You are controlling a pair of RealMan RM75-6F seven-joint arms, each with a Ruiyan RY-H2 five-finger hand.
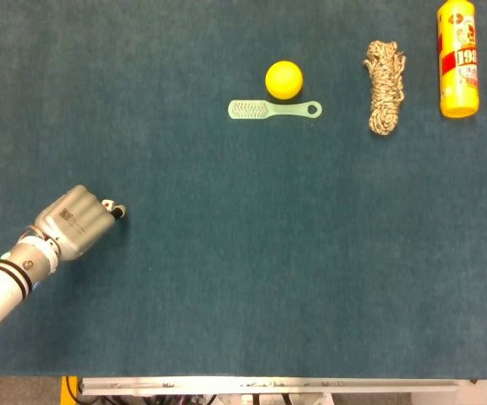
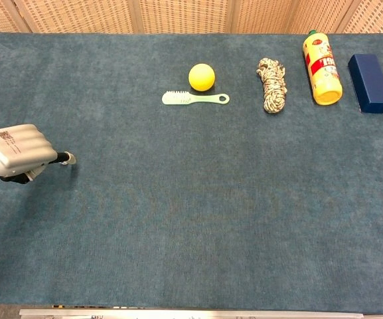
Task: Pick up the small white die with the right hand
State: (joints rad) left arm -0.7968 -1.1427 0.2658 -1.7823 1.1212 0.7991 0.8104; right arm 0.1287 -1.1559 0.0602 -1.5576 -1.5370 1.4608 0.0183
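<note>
die [image 2: 70, 158] at fingertips of curled left robot hand [image 2: 17, 151], far left of table [image 2: 191, 219]

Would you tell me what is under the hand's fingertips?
Only a small white speck, probably the die, shows at the tip of the left hand. The curled hand covers the rest, so whether it is pinched or just lying there cannot be seen.

Ball [image 1: 284, 79], brush [image 1: 273, 110], rope [image 1: 384, 87] on table [image 1: 268, 253]
</note>
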